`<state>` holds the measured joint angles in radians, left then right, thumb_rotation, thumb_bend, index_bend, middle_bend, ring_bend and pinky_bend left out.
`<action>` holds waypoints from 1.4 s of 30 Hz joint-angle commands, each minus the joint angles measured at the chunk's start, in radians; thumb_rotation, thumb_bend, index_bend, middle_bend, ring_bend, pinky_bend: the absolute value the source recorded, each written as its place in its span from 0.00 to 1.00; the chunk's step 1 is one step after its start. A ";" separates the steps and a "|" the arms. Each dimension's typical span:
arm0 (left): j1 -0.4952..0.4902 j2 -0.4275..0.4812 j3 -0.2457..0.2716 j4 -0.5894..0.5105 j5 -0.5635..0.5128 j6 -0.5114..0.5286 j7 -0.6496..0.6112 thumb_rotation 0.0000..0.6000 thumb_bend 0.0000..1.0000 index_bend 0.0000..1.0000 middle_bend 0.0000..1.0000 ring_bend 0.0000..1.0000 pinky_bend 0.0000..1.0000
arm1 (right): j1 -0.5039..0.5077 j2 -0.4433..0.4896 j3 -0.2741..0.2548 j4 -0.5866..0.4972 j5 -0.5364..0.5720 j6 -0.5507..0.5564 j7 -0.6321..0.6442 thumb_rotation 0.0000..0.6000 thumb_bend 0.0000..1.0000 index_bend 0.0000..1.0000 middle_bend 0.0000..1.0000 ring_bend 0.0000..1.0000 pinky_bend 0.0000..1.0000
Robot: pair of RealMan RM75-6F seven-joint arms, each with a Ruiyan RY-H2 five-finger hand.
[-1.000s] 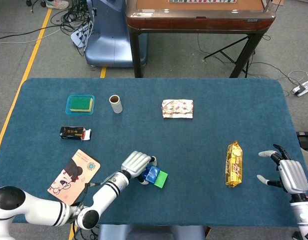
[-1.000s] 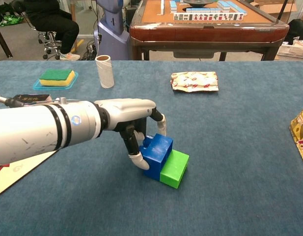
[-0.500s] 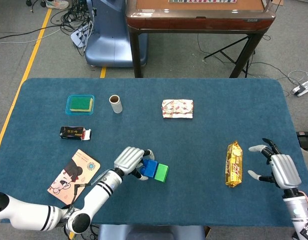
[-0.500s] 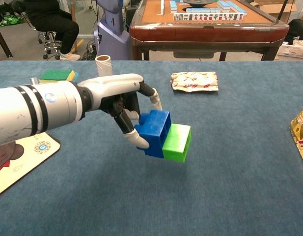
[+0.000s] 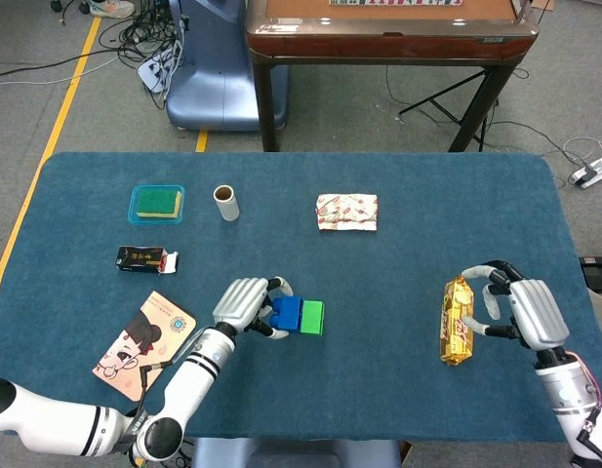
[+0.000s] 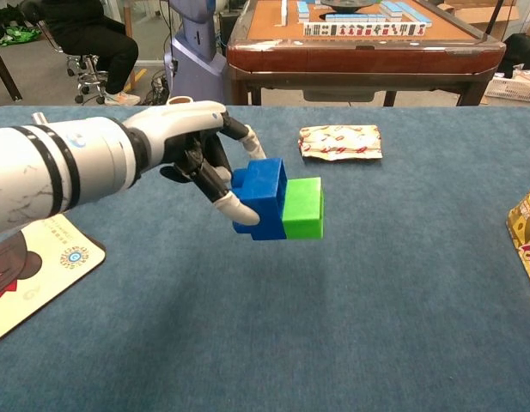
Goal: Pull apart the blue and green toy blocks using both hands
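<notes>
So we've got a blue cloth table (image 5: 398, 283) here, with a wooden game table (image 5: 388, 39) behind it and cables all over the grey floor. Scattered on our table: a sponge in a little tray (image 5: 156, 204), a cardboard tube (image 5: 225, 203), a crinkly snack packet (image 5: 346, 212), a small black box (image 5: 144, 258) and a cartoon card (image 5: 144, 343) on our left side. None of that sits between our two hands. Over on the right there's a yellow snack bar (image 5: 458, 319), and our right hand (image 5: 518, 312) sits just beside it, fingers curled a bit but apart, holding nothing.

Our left hand (image 6: 191, 142) is gripping the blue block (image 6: 259, 197), held up off the cloth near the middle front. The green block (image 6: 302, 208) is still stuck onto its right side, both shiny plastic, the blue one chunkier.
</notes>
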<state>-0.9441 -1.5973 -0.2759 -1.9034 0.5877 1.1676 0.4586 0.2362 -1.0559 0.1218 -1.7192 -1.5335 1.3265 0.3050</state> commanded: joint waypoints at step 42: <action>0.012 -0.131 -0.235 -0.039 -0.153 0.182 -0.172 1.00 0.00 0.64 1.00 1.00 1.00 | 0.617 0.273 0.244 -0.197 0.698 -0.894 0.168 1.00 0.00 0.27 1.00 1.00 1.00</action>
<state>-0.9322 -1.7262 -0.5095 -1.9427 0.4321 1.3469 0.2856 0.8351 -0.7876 0.3627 -1.9265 -0.8545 0.4500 0.4743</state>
